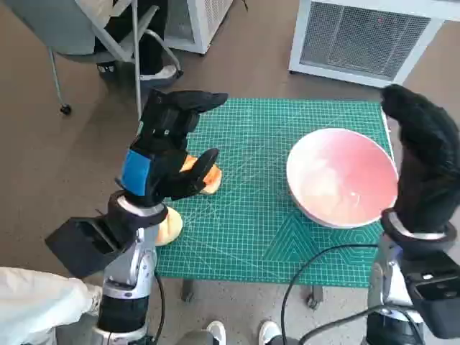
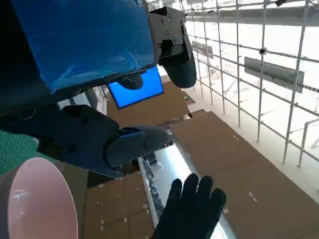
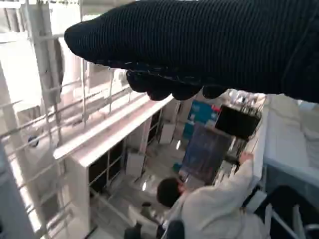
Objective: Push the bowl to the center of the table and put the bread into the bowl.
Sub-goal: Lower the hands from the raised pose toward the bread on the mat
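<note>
A pink-and-white bowl (image 1: 341, 176) sits on the right part of the green cutting mat (image 1: 251, 144); its rim also shows in the left wrist view (image 2: 35, 199). An orange-brown bread piece (image 1: 208, 180) lies near the mat's left side, and a paler piece (image 1: 170, 226) lies at the mat's front left edge. My left hand (image 1: 169, 151) hovers over the bread with its fingers (image 2: 134, 144) apart and nothing in them. My gloved right hand (image 1: 424, 154) stands upright just beyond the bowl's right rim, holding nothing; whether it touches the bowl I cannot tell.
A chair (image 1: 86, 36) and a person's legs (image 1: 147, 43) stand past the table's far left corner. A white grilled unit (image 1: 366, 32) stands at the far right. Shoes (image 1: 241, 332) and a black cable (image 1: 309, 277) lie by the front edge. A person (image 3: 214, 211) appears in the right wrist view.
</note>
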Controlling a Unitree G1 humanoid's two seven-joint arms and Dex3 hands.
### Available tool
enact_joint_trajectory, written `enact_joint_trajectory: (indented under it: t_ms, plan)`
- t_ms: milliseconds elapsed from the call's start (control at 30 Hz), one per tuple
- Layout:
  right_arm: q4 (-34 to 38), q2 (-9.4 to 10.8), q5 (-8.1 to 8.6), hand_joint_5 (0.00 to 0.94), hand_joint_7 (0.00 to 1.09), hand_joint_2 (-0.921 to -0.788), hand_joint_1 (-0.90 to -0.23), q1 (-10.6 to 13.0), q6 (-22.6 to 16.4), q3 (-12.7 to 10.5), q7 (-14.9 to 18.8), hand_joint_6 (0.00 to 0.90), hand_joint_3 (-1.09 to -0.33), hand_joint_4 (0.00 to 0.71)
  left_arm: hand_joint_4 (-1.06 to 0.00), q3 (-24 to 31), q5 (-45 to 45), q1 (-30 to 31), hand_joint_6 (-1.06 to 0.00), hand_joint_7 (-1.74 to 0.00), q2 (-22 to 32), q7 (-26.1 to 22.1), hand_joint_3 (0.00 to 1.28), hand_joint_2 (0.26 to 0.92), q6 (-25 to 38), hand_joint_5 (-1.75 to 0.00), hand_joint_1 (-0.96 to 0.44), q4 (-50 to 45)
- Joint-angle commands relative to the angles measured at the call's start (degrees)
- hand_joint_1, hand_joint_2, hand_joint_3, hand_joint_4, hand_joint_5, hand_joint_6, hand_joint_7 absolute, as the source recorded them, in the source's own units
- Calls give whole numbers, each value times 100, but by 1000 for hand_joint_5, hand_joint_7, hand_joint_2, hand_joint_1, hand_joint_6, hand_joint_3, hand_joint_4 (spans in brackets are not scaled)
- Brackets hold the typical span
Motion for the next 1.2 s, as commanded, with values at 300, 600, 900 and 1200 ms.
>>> enact_joint_trajectory:
  t_ms: [300,600,900,1200]
  plan:
    - [215,-74,-73,5,599,-921,-401,225,-55,-291,-273,178,-496,440,1,30,-144,-106,1,-1109,11,-116,566,809,6,-859,-274,114]
    - [261,-37,-57,9,577,-921,-402,269,-74,-259,-393,178,-496,451,1,62,-210,-142,1,-1034,27,-141,571,808,60,-829,-263,145]
    - [487,-165,40,8,567,-921,-400,241,-129,-389,-383,191,-493,452,-2,58,-94,-165,1,-910,4,-70,562,811,-5,-848,-258,198]
    - [2382,-611,108,3,563,-921,-382,-179,-637,-939,-528,191,-502,445,-4,52,84,-162,1,-880,44,1,548,813,-119,-858,-283,207]
